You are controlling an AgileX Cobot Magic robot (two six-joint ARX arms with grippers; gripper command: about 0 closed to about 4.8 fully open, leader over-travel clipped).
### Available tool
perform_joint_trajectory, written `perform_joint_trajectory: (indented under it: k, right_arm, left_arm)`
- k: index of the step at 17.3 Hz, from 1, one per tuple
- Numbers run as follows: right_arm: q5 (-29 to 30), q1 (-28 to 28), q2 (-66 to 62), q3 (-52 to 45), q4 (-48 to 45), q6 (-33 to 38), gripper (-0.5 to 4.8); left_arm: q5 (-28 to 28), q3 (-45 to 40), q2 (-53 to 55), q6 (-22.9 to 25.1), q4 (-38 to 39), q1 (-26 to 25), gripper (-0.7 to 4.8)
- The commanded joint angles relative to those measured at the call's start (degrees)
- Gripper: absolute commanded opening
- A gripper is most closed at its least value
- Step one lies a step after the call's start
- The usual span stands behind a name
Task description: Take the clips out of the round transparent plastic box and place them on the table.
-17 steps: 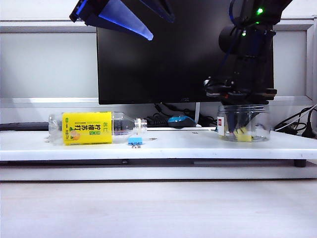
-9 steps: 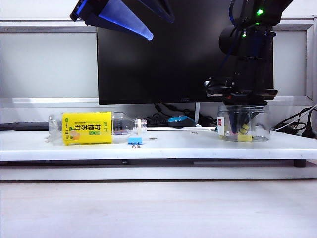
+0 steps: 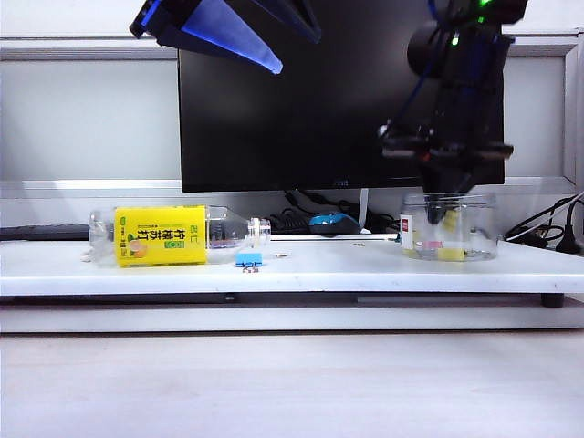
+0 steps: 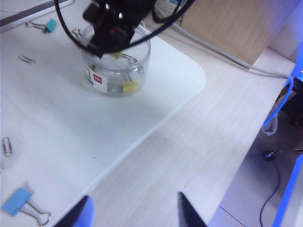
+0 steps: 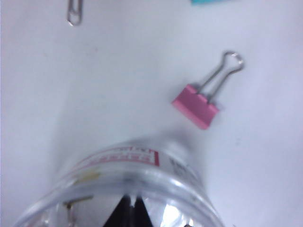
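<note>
The right gripper was seen with its tips just inside the mouth of the round transparent plastic box, at the table's 3 o'clock end; its fingers were pressed shut, a small yellow clip apparently pinched between them. The remaining clips lay directly below, at 6 o'clock from the tips; the left gripper was held spread wide and empty, high toward 10 o'clock, well apart.

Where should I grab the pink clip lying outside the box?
Grip the pink clip across its folded body from straight above; it lies flat on the table, its thin wire handle pointing away from the round transparent plastic box.
</note>
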State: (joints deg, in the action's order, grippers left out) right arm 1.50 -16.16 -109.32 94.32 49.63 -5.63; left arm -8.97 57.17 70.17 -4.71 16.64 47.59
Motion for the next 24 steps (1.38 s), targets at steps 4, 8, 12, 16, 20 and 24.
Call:
perform_joint_trajectory:
  k: [4,8,12,16,20,24]
  right_arm:
    - [6.2,-0.4,3.9,1.0,0.7,1.2,-0.01]
    - [12.5,-2.0,5.2,2.7,0.1,1.4,-0.01]
    - [16.9,-5.3,5.0,3.7,-5.0,1.5,-0.01]
    - [16.7,-7.2,2.5,3.7,-9.0,1.4,-0.01]
    - [16.7,-7.0,-1.0,3.6,-8.8,1.4,-0.01]
    - [16.7,-7.0,-2.9,3.6,-9.6,1.1,-0.01]
  left_arm:
    - [0.2,0.2,-0.2,2.0,1.7,0.0,2.41]
    - [2.8,0.2,-0.2,2.8,3.9,0.0,2.41]
    - [2.8,0.2,-0.2,2.8,4.2,0.0,2.41]
    - [2.7,0.2,-0.2,2.8,3.8,0.0,2.41]
    - [2.6,0.2,1.0,3.2,3.4,0.0,2.41]
    - [2.3,0.2,2.1,3.2,2.2,0.0,2.41]
